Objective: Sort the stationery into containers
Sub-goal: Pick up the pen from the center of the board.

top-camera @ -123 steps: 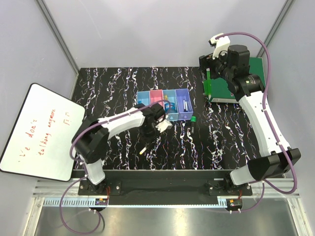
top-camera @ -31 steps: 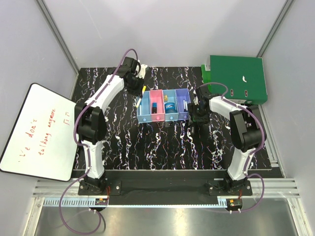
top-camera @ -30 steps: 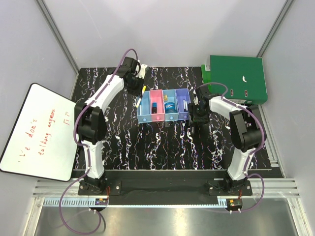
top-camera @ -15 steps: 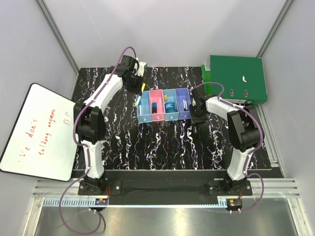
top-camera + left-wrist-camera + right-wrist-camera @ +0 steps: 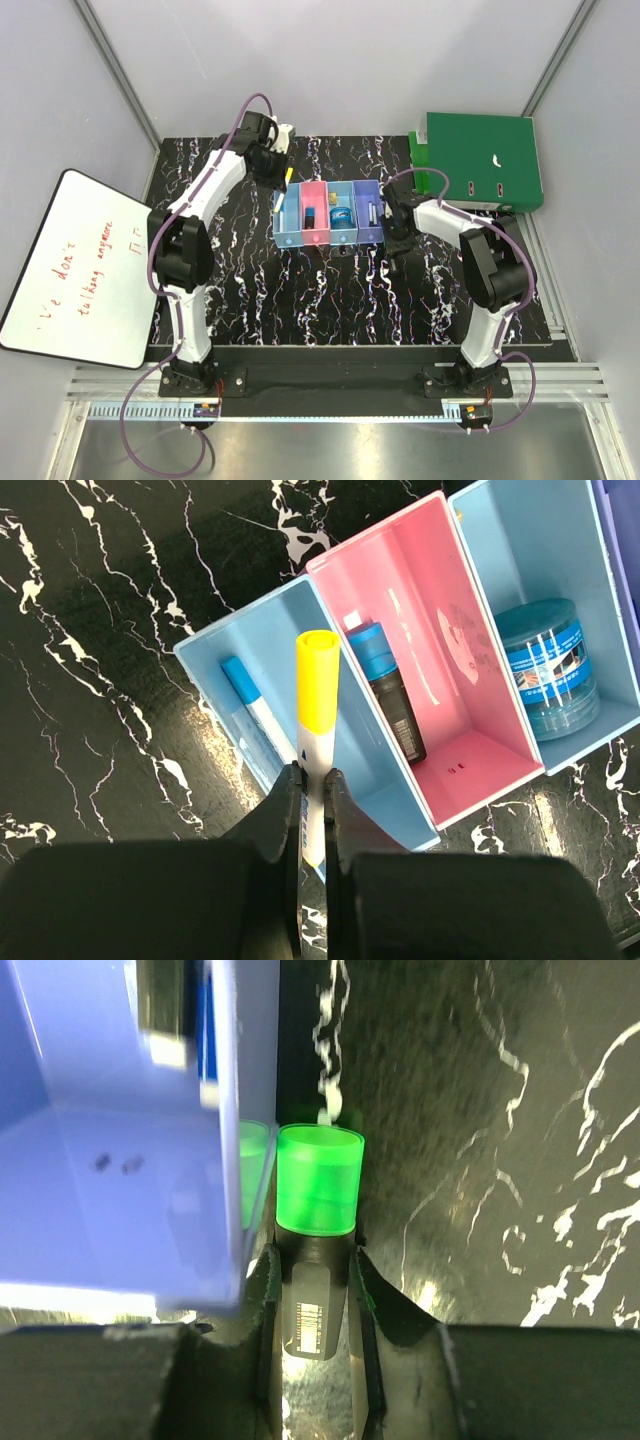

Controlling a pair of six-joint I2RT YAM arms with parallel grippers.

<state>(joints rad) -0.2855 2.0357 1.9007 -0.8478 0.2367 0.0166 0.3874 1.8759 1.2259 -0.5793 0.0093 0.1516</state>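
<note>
While the yellow-and-white pen [image 5: 316,740] hung over the end light blue bin [image 5: 240,613], we had it pinched tight in our left gripper [image 5: 310,810]. The green-capped marker [image 5: 318,1190] sat just beside the purple bin [image 5: 120,1160], with the fingers of our right gripper [image 5: 312,1270] pressed against its dark barrel.

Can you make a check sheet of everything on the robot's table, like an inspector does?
Surface: black table with white marbling.
Job's things: four joined bins; blue-capped white marker in the end light blue one, blue-capped dark marker in pink, round blue object in the next light blue.
Clutter: green folder at the far right corner.
Jaws: left jaws shut on yellow-capped marker above the bins; right jaws shut on green-capped marker beside the purple bin.
Cables: purple cables loop along both arms.
Surroundings: whiteboard with red writing at left; plain walls.
</note>
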